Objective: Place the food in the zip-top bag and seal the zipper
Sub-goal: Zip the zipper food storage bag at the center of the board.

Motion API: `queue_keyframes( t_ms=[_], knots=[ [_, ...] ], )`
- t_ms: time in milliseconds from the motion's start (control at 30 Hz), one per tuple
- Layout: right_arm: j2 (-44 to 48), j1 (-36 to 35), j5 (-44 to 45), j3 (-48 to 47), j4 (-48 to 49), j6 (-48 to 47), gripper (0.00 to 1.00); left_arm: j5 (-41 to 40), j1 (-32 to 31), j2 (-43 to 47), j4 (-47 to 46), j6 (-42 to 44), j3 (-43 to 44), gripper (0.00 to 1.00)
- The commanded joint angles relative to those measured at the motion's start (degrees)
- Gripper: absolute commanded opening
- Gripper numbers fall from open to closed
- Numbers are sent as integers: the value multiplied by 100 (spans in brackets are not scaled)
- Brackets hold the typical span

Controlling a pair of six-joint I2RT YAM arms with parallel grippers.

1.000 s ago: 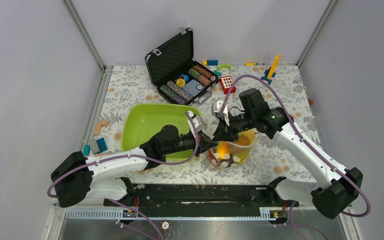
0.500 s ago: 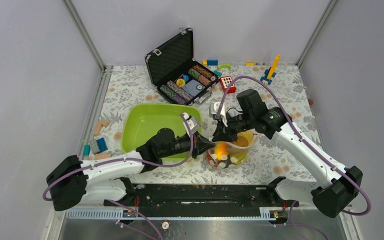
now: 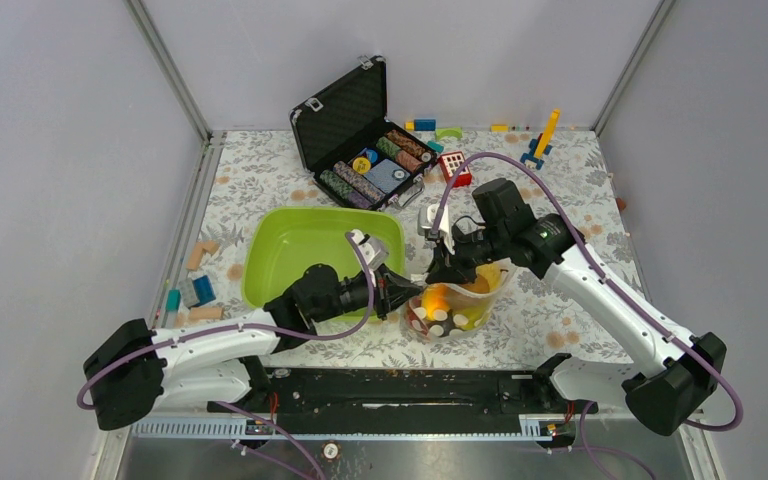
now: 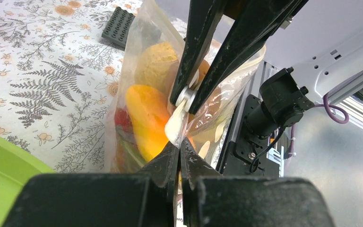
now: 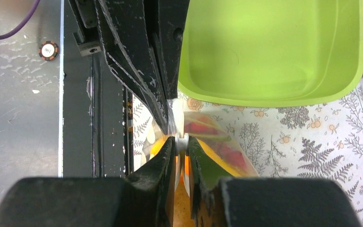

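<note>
Zip-top bag point(image 3: 450, 310) holds the food point(image 4: 146, 120), soft and slippery; we judge the zipper point(image 4: 174, 125) strip the best hold, left jaws and right jaws both clamped on it

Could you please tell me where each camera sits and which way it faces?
Top external: above, behind the bases, looks down on table; both arms show.
Left wrist: faces the zip-top bag; left gripper below, right gripper above.
Right wrist: looks down on bag, green tray; right gripper at bottom.
Shared: both wrist views show both grippers pinching it.
</note>
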State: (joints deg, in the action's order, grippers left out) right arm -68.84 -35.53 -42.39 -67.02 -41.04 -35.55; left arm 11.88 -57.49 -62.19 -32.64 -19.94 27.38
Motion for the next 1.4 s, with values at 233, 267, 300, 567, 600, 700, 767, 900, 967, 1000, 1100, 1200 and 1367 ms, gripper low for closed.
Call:
queue_keyframes(
  t_ms=[233, 267, 300, 567, 600, 700, 767, 900, 967, 1000, 1100, 1200, 1367],
  knots=[
    [268, 90, 932, -260, -470, -96, 0, -392, 10, 488, -241, -124, -278, 0],
    [258, 92, 973, -285, -491, -84, 0, -400, 10, 526, -163, -131, -272, 0],
    [246, 93, 992, -324, -541, -76, 0, -402, 10, 558, -96, -144, -263, 0],
    [232, 90, 917, -320, -607, -128, 0, -455, 10, 803, 42, -237, -423, 0],
    [212, 90, 970, -322, -614, -123, 0, -492, 10, 872, 69, -230, -444, 0],
    [143, 91, 1034, -346, -609, -150, 0, -698, 10, 1098, 145, -183, -539, 0],
    [119, 98, 1023, -329, -608, -213, 0, -793, 10, 1252, 243, -160, -587, 0],
    [65, 98, 1033, -328, -615, -277, 0, -970, 10, 1578, 524, -195, -685, 0],
    [60, 105, 1085, -328, -612, -281, 0, -1038, 10, 1749, 692, -238, -734, 0],
    [63, 118, 1092, -322, -608, -292, 0, -1038, 10, 1883, 754, -283, -767, 0],
    [84, 136, 1096, -296, -607, -314, 0, -1051, 7, 2175, 973, -392, -821, 0],
    [85, 156, 1103, -274, -608, -320, 0, -1161, 10, 2409, 1442, -475, -798, 0],
    [106, 160, 1112, -245, -610, -321, 0, -1476, 10, 2720, 2107, -561, -706, 0]
  ],
)
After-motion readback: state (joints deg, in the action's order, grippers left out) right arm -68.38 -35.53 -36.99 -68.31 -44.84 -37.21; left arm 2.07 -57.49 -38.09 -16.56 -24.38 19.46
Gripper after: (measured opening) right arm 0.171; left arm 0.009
